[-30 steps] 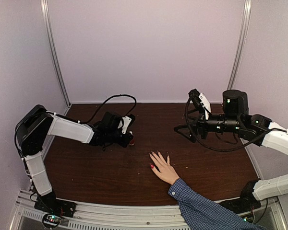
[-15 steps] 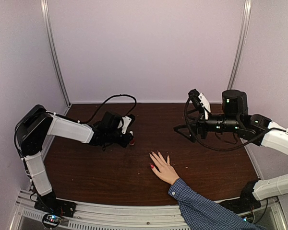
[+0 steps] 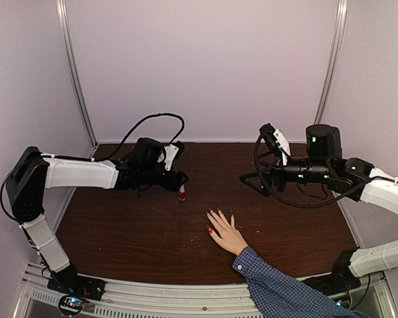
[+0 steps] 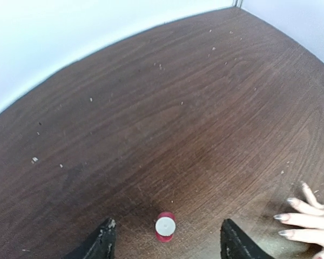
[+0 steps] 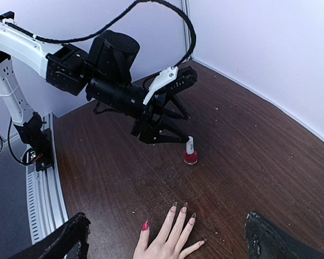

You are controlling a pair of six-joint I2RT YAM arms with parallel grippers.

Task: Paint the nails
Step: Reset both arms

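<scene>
1. Table [image 3: 119, 232]: dark wood, walls on 3 sides, metal rail [image 3: 152, 291] along the near edge. There is plenty of bare room in the middle and at the back. The tightest spot is left of centre, where the left gripper, bottle and hand bunch up.
2. Left gripper [image 3: 178, 180]: jaws apart, holding nothing. It sits just above and beside the bottle, 1 finger on either side in the wrist view, not touching. Risk: a sideways or downward drift clips the cap [image 4: 165, 225] and tips the bottle toward the hand.
3. Right gripper [image 3: 251, 182]: jaws wide apart, empty, raised, well apart from the hand and bottle. Its cable [image 3: 259, 169] loops loose by the wrist and could snag on a long reach. The path to the bottle runs over bare table.
4. Hand [image 3: 224, 232]: flat, palm down, fingers spread, front centre, with the sleeve [image 3: 278, 295] running off the near edge. Risk: it belongs to a person, so a fast approach or a flinch means contact or a smeared coat.
5. Bottle [image 3: 182, 194]: red, white cap on, upright, near the fingertips but apart from them. No brush looks to be out. Likely 1 gripper must steady it while 1 unscrews; a slip there spills polish.
6. Nails [image 5: 146, 225]: on that hand. The thumb looks red; the rest look silver-grey. Tiny targets, so polish easily lands on skin.
</scene>
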